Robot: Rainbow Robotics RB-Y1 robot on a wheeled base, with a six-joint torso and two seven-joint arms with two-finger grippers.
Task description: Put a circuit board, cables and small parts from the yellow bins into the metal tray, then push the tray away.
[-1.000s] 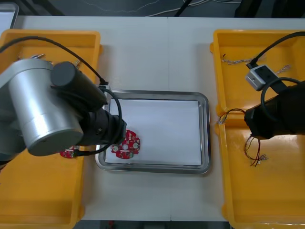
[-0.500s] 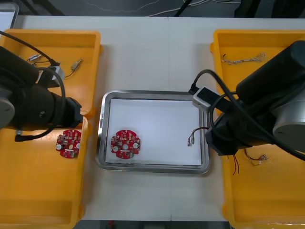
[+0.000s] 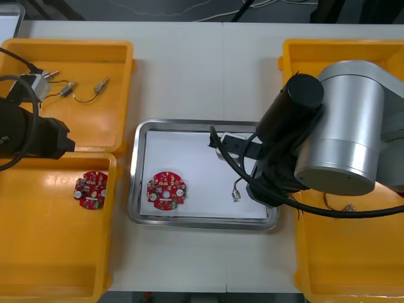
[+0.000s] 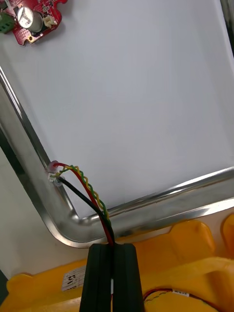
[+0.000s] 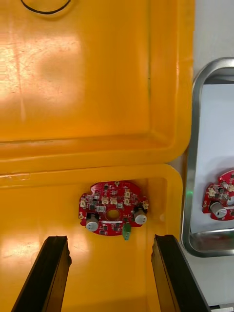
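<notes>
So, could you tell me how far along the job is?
Done: one circuit board lies in the tray. In hand: the right gripper, shut on the red and yellow cable, holds it over the tray's corner. Remaining: small metal parts sit in a yellow bin; the cable needs placing in the tray. The left gripper hangs open above another board.

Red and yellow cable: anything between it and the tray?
Nothing visible. The right gripper holds the red and yellow cable over the metal tray's white corner; its circuit board lies clear. Left gripper is open over a yellow bin.
</notes>
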